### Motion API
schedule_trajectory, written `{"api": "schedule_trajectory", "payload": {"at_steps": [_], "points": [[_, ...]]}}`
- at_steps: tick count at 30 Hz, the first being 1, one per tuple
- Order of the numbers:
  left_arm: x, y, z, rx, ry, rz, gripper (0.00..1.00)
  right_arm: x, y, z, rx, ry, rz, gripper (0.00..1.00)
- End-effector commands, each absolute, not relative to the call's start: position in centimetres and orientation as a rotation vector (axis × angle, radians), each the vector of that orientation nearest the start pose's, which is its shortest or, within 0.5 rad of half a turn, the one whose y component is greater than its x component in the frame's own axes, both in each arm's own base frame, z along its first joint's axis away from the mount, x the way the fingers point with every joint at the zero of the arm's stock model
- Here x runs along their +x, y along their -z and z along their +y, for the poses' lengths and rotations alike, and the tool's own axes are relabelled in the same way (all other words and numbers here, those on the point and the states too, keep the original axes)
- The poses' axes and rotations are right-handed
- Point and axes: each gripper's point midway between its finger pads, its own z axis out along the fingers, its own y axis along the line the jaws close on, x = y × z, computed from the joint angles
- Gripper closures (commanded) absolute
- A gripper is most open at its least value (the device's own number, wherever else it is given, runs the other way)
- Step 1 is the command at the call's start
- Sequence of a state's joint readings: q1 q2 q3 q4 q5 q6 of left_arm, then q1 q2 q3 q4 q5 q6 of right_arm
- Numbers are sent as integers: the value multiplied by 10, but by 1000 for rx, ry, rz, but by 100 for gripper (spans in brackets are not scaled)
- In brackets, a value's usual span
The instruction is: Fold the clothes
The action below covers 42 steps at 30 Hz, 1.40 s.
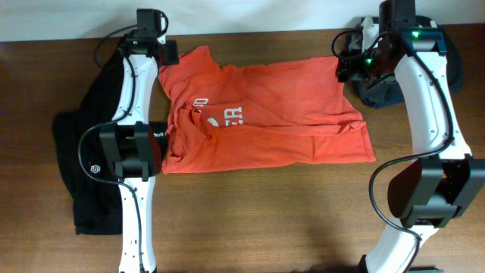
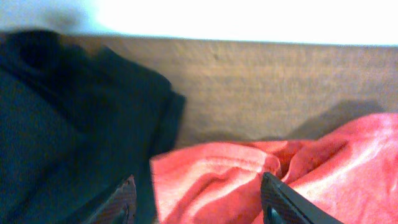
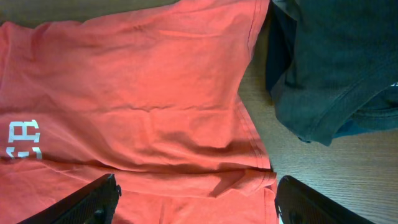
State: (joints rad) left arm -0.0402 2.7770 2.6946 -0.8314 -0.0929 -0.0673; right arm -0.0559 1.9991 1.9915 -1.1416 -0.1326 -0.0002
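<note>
The T-shirt (image 1: 258, 114) lies mid-table, creased, with its lettering partly folded under. The overhead view shows both sets of fingers. The wrist views show the left gripper (image 2: 199, 202) partly open over a blurred shirt edge beside a black garment (image 2: 74, 124). The right gripper (image 3: 199, 205) is likewise parted above the hem, seemingly holding nothing. A dark garment (image 3: 336, 68) is cut off at the right.

The left arm (image 1: 129, 106) stretches straight away from its base, with the wrist bent inward at the far end. The left gripper (image 1: 170, 51) points rightward, its fingers (image 2: 123, 200) spread apart. The right arm (image 1: 432, 98) reaches out likewise, bowed outward, and the right gripper (image 1: 350, 67) turns leftward and downward — fingers (image 3: 93, 202) wide apart.
</note>
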Motion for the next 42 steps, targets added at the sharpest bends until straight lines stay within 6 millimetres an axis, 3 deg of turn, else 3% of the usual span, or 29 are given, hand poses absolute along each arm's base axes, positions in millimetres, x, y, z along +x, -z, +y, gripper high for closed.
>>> {"api": "schedule_trajectory", "payload": {"at_steps": [1, 19, 24, 31, 40, 42], "points": [[666, -59, -3, -69, -148, 2471, 36, 480, -194, -3, 24, -151, 2694, 14], [657, -24, -9, -50, -95, 2550, 36, 477, -193, 0, 22, -173, 2707, 14], [653, -2, -9, -52, -97, 2585, 36, 477, -193, 0, 21, -172, 2707, 14], [660, -5, -10, -54, -95, 2556, 38, 478, -193, 0, 21, -172, 2704, 14], [671, -11, -9, -57, -90, 2503, 64, 478, -193, 0, 21, -172, 2704, 14], [671, -11, -10, -57, -90, 2500, 66, 478, -193, 0, 21, -172, 2704, 14]]}}
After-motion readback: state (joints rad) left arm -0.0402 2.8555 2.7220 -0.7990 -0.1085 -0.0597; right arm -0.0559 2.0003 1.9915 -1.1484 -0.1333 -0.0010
